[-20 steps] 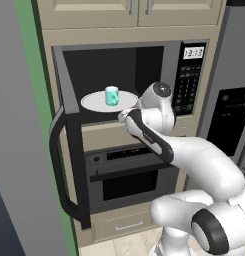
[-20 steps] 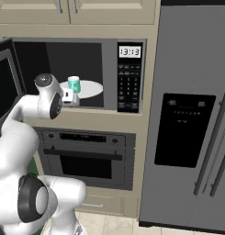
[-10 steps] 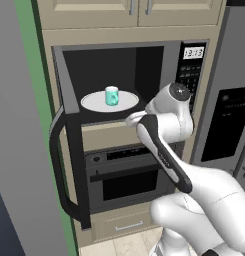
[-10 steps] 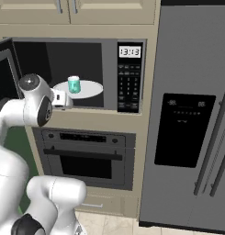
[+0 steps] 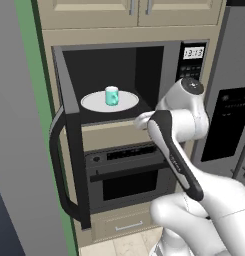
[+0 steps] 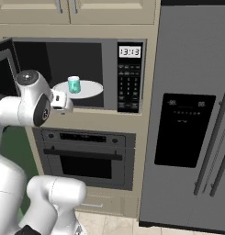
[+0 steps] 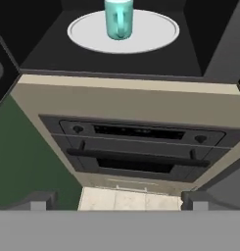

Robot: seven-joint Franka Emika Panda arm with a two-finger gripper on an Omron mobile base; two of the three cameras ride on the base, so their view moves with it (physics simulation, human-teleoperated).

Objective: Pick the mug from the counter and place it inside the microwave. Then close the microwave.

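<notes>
With the mug [image 5: 112,95] standing upright on the turntable [image 5: 91,104] inside the microwave [image 6: 129,78], placement appears complete; the gripper [image 7: 116,203] sits outside the cavity, below and in front of the turntable, jaws wide apart and empty; the door [image 5: 70,165] stands fully open. Risk: a swing at the door could clip the handle [image 5: 58,172], or a partial push could leave the door ajar.

arm [image 5: 171,150] bent, raised, jaws wide, empty

Microwave [image 5: 159,55] mouth unobstructed; open door [image 5: 69,150] flanks its left.
</notes>
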